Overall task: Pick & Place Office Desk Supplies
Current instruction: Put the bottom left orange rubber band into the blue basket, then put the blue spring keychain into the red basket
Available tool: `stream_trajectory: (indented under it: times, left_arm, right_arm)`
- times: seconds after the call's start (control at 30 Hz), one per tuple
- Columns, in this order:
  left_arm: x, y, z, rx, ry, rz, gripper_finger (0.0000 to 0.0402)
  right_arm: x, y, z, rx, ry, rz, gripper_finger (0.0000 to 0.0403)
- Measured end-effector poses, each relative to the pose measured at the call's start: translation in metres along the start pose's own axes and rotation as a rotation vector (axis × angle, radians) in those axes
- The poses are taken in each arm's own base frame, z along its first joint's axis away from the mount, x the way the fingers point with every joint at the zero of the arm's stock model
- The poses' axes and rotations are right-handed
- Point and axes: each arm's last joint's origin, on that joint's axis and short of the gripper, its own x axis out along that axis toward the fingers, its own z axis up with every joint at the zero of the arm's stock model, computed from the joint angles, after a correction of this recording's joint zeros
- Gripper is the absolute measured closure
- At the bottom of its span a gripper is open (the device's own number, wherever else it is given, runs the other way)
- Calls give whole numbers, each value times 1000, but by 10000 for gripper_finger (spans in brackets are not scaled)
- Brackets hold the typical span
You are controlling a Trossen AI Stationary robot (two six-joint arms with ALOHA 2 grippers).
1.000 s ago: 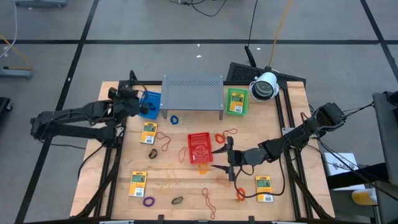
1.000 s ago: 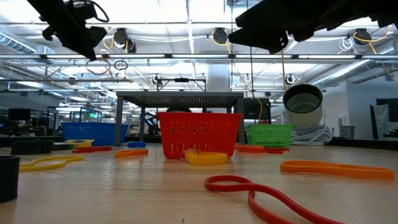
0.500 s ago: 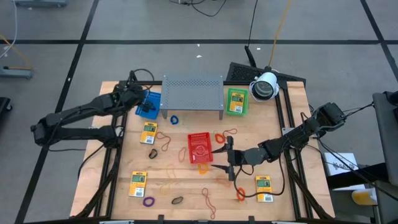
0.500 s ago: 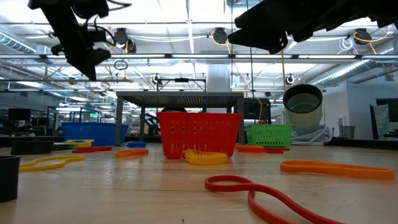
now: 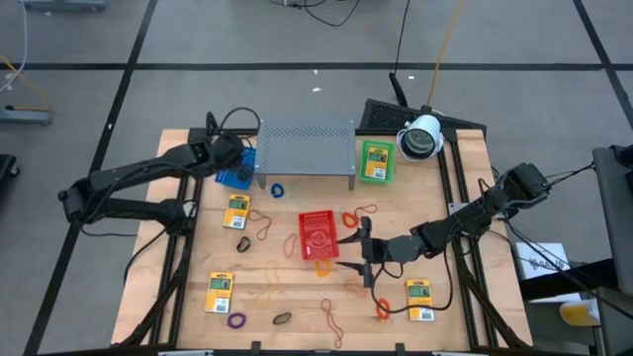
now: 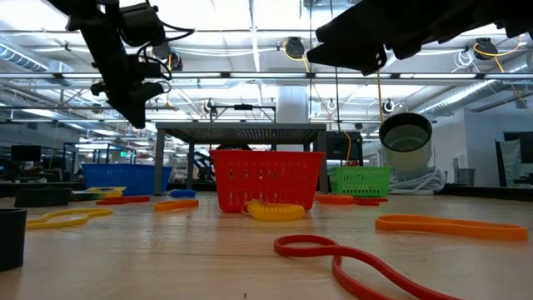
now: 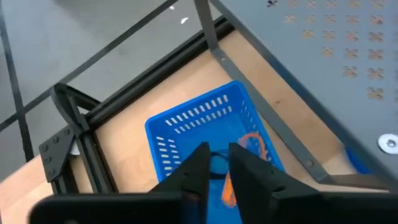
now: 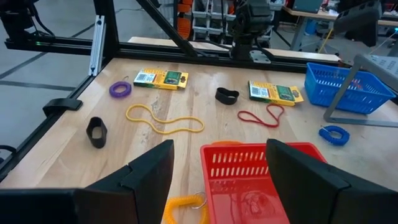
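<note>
Several supplies lay along the near edge of the table [image 5: 297, 297]: a yellow-and-green packet [image 5: 220, 290] near left, a purple band [image 5: 236, 320] and a dark band [image 5: 282, 318] beside it, another packet [image 5: 420, 299] near right with an orange band [image 5: 382, 309] a little way off its left side. We judged these unsorted, since none sat in a basket.

At mid-table we noted the right gripper [image 5: 348, 251] hovering just right of the red basket [image 5: 317, 234], fingers [image 8: 146, 180] spread wide with nothing between them. The right wrist view showed the basket directly ahead between the open fingers, so we read the arm as waiting there, poised for a pick close to that basket; a yellow band [image 5: 324, 267] lay against its near wall.

Farther back, one more packet lay left of centre, beside a black band [image 5: 242, 243] and a red loop [image 5: 263, 226]. A blue band [image 5: 277, 189] sat just in front of the grey rack [image 5: 307, 148].

At the far left the left gripper [image 5: 235, 158] hung above the blue basket [image 5: 235, 170]. Its wrist view showed the fingers [image 7: 199, 168] a narrow gap apart, aimed down into the basket, where an orange band [image 7: 255, 142] and something dark lay on the floor. We judged this a drop-off in progress, the narrow gap suiting release of a thin band; we could not tell whether anything was held. The green basket [image 5: 375, 161] stood far right.
</note>
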Motion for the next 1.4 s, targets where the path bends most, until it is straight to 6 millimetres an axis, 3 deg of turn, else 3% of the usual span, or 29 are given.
stream_trajectory:
  times: [0.27, 0.43, 0.63, 0.93, 1.1, 1.4]
  left_arm:
    - [-2, 5, 0, -13, -2, -7, 264]
    - [-13, -1, -2, 22, -10, -190, 253]
    - [-41, -17, -10, 57, -59, -443, 265]
    - [-94, -64, -22, 220, -257, -849, 270]
    - [-109, -97, -39, 350, -261, -979, 270]
    - [-104, -148, -80, 473, -139, -880, 270]
  right_arm:
    - [0, 0, 0, 0, -1, 0, 156]
    - [0, 0, 0, -14, -1, 0, 156]
    - [0, 0, 0, -26, -1, 2, 156]
    - [0, 1, 0, -27, 1, 30, 156]
    - [0, 2, 0, -24, 3, 57, 156]
    - [0, 2, -1, -24, 6, 57, 156]
